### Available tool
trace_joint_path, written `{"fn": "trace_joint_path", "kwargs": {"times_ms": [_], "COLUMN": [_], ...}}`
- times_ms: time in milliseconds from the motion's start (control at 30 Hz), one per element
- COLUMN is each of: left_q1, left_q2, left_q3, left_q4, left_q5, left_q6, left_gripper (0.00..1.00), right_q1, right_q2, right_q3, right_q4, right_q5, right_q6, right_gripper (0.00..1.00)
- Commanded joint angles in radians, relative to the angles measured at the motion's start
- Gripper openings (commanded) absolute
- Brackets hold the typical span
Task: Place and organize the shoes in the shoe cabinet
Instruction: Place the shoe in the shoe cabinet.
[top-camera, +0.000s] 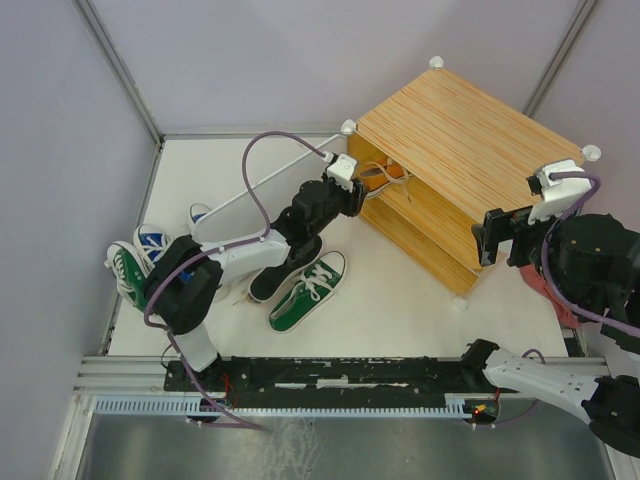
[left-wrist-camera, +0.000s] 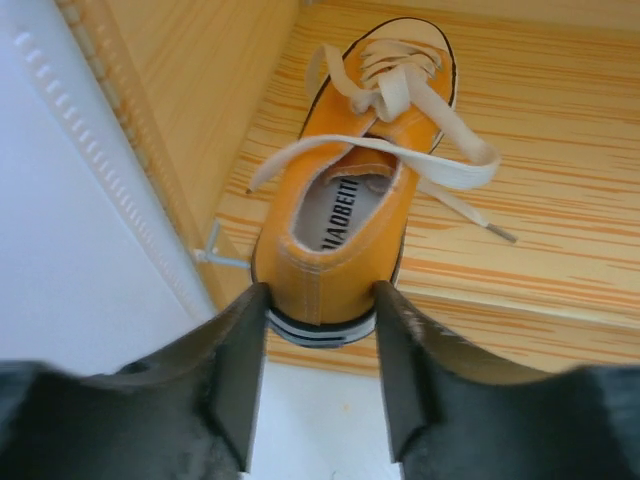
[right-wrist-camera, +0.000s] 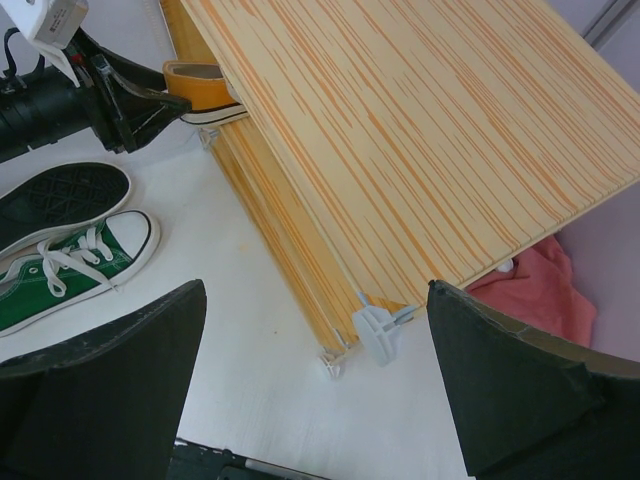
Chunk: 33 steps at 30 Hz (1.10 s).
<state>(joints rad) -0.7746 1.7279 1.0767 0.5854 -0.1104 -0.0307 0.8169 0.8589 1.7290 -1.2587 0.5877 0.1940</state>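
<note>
L tool (left-wrist-camera: 320, 298): approx half closed, fingers (left-wrist-camera: 240, 370) tight vs both sides of the heel of orange shoe (left-wrist-camera: 335, 265), gripping it
orange shoe: inside shoe cabinet (top-camera: 460, 130), upper level just under top board; sole flat on striped shelf, toe pointing inward, heel sticking out past front edge
laces (left-wrist-camera: 400, 150): white, loose, one strand draped across the shoe's opening
shoe cabinet: on counter (top-camera: 400, 300), right of centre, open front twd L arm; white door panel (top-camera: 262, 195) standing open to the left; white knobs (top-camera: 436, 62) at corners
R tool (right-wrist-camera: 316, 288): jaws spread wide, nothing btwn them; near cabinet's right-hand corner, apart from it
green shoe (top-camera: 308, 292): upright on counter in front of cabinet, laces up, just beside black shoe (top-camera: 280, 275)
black shoe: sole up, partly under L arm
far-left group: 2nd green shoe (top-camera: 125, 268) & blue shoe (top-camera: 150, 240) side by side at counter's left edge; 2nd blue shoe (top-camera: 200, 212) only toe showing past door panel's left end
pink cloth (right-wrist-camera: 535, 285): by cabinet's right end, partly hidden under it
</note>
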Motion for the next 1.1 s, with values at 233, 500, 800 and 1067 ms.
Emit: {"fn": "trace_joint_path", "kwargs": {"times_ms": [233,500,800,1067], "left_q1": [0.003,0.000,0.001,-0.016], "left_q2": [0.036,0.081,0.140,0.164], "left_q3": [0.053,0.144,0.260,0.266], "left_q4": [0.120,0.137,0.073,0.071], "left_q5": [0.044,-0.052,-0.091,-0.195], "left_q6": [-0.108,-0.182,-0.094,-0.013], "left_gripper": [0.03,0.03,0.03,0.03], "right_q1": [-0.001,-0.002,-0.002,-0.002], "right_q2": [-0.013,-0.021,-0.025,-0.026], "right_q3": [0.000,-0.003,-0.005,-0.017], "right_q4": [-0.003,-0.008,-0.015,-0.014], "right_q5": [0.046,0.040,0.041,0.043], "right_q6": [0.013,0.025,0.024,0.022], "right_gripper": [0.99,0.99,0.99,0.99]}}
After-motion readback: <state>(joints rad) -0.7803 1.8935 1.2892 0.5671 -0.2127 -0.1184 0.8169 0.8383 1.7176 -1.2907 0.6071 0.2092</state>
